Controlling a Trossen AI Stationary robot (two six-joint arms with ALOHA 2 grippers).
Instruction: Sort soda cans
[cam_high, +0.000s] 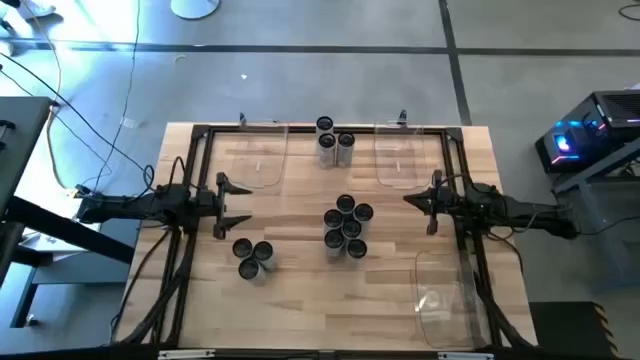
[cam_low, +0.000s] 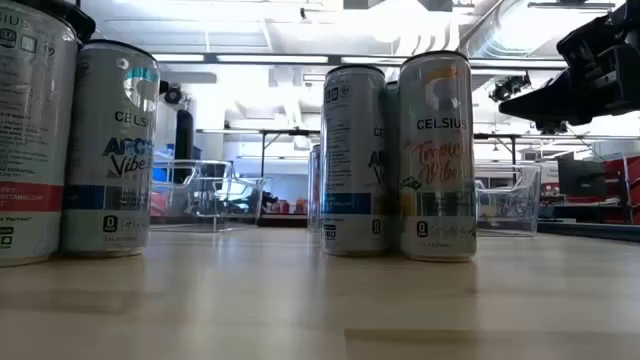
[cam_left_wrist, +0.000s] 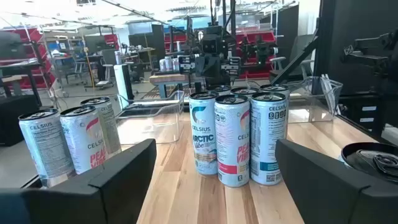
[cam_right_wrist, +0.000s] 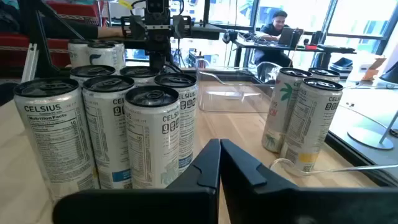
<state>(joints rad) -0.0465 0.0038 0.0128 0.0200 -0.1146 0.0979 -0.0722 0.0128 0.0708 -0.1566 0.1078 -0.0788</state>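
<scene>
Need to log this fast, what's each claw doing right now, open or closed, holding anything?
Left claw: open, holding nothing.
Right claw: closed, holding nothing.

Your left gripper hung over the table, jaws spread, the middle cluster of cans ahead of it. Three cans stood just beside it. Your right gripper faced it across that cluster, with three more cans between two bins.
</scene>
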